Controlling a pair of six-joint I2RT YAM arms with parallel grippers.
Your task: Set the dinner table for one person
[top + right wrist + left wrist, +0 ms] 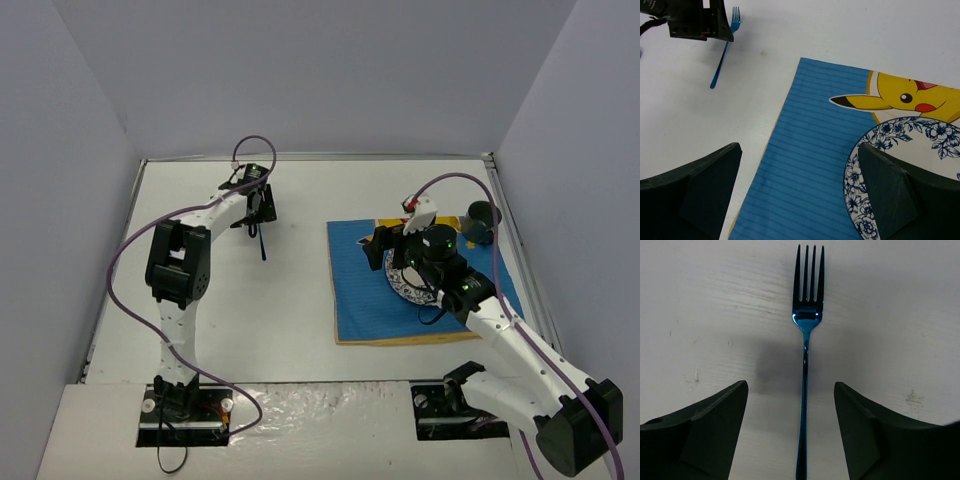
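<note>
A blue metal fork (805,365) lies flat on the white dinner table (290,320), tines pointing away from the left wrist camera. My left gripper (790,387) is open, with one finger on each side of the fork's handle and not touching it. In the top view the left gripper (262,208) is at the far left-centre, with the fork (262,245) just below it. My right gripper (799,150) is open and empty, hovering over the blue cartoon mat (810,130) at the left rim of a blue-flowered white plate (910,150). In the top view the right gripper (385,252) is over the plate (410,285).
A dark teal cup (480,222) stands at the mat's far right corner. The mat (360,290) covers part of the right half of the table. Grey walls enclose the table on three sides. The fork (722,60) and the left gripper (695,20) show in the right wrist view.
</note>
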